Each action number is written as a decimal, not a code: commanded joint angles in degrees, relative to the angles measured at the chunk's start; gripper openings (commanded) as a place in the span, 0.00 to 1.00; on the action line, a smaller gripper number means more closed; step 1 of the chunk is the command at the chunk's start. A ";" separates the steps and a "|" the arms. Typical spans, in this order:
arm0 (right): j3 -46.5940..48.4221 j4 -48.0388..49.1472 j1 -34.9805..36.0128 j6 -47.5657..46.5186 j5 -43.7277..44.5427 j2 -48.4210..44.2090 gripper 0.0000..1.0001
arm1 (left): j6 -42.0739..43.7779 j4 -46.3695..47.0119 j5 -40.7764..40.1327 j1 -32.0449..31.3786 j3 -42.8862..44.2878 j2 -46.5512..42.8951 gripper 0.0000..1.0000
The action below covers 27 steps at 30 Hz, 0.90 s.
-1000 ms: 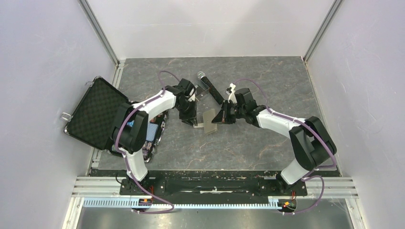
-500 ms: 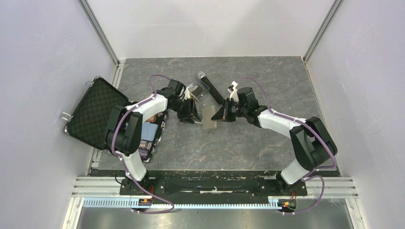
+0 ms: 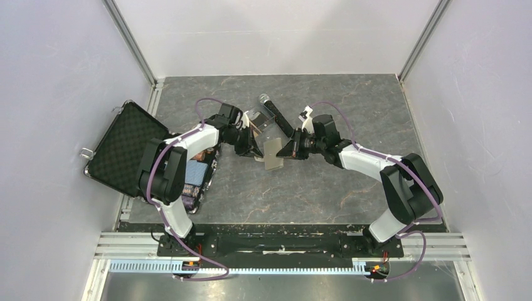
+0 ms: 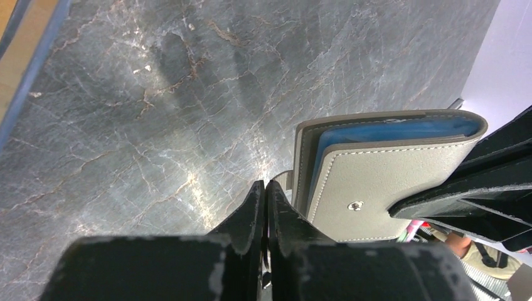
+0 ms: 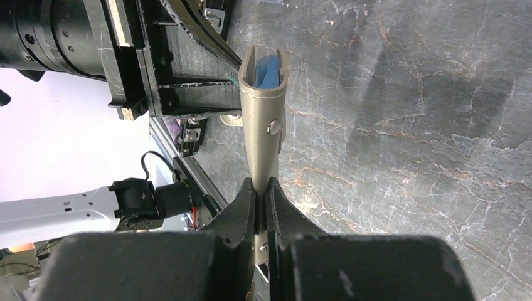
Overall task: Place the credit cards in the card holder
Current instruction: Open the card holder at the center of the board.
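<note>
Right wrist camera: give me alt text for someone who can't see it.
The right gripper is shut on the near edge of the taupe card holder, seen edge-on with blue lining showing at its far end. Behind lie the dark marbled table and, upper left, the black left arm.

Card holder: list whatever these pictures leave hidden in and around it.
- Card holder pockets: both wrist views show only a blue inner edge; its covers hide whether any cards sit inside.
- Tab: in the left wrist view, the left gripper is shut beside it; its own fingers hide whether they pinch it.
- Credit cards: none can be picked out; the top view is too small to tell.
</note>
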 commanded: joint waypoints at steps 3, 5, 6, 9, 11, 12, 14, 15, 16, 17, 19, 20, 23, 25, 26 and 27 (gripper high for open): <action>-0.51 3.26 -0.57 0.21 -1.68 -1.87 0.00 | -0.72 2.00 1.70 0.97 0.35 -4.74 0.02; -0.53 3.25 -0.79 -0.54 -2.02 -2.02 0.02 | -0.42 1.76 1.94 1.42 1.09 -6.22 0.02; -0.52 3.21 -0.96 -1.01 -2.25 -2.25 0.07 | -0.04 1.44 2.03 1.63 1.78 -7.02 0.02; -0.15 2.47 -1.72 -3.66 -2.60 -3.50 0.29 | 2.81 -1.64 2.08 1.82 5.76 -9.03 0.02; 1.23 -0.73 -2.74 -7.35 -2.31 -4.86 0.42 | 6.69 -5.89 2.54 1.82 9.77 -9.81 0.02; 1.99 -2.56 -3.33 -9.73 -1.76 -5.49 0.50 | 8.69 -8.46 2.57 1.87 12.21 -10.15 0.02; 3.84 -6.87 -5.11 -14.35 0.02 -7.25 0.61 | 14.12 -13.54 2.29 1.86 16.47 -10.60 0.02; 4.15 -7.89 -6.03 -16.25 0.46 -8.36 0.67 | 16.10 -16.16 2.00 1.84 18.53 -10.76 0.02; 4.43 -7.98 -6.95 -18.02 0.45 -9.50 0.70 | 18.40 -18.21 1.99 1.84 20.34 -10.89 0.02; 4.63 -7.97 -7.66 -19.42 0.39 -10.33 0.74 | 20.32 -20.37 2.09 1.88 21.68 -10.89 0.02; 5.70 -8.00 -8.86 -22.39 -0.31 -11.67 0.79 | 23.23 -23.52 3.15 1.81 23.80 -11.15 0.02; 6.25 -7.98 -9.04 -23.97 -1.08 -12.12 0.81 | 24.41 -24.95 4.13 1.89 24.81 -11.20 0.02; 8.84 -9.55 -9.11 -27.19 -4.04 -11.65 0.82 | 27.08 -27.32 6.16 1.76 26.12 -11.76 0.02; 10.14 -9.23 -9.01 -27.87 -6.25 -11.20 0.84 | 28.33 -28.61 7.77 1.73 26.72 -12.06 0.02; 10.48 -8.61 -8.95 -28.05 -7.42 -11.08 0.86 | 28.38 -29.36 8.27 1.72 26.91 -12.23 0.02; 10.75 -8.54 -8.81 -28.33 -7.94 -11.00 0.87 | 30.13 -30.03 8.97 1.80 26.94 -12.25 0.02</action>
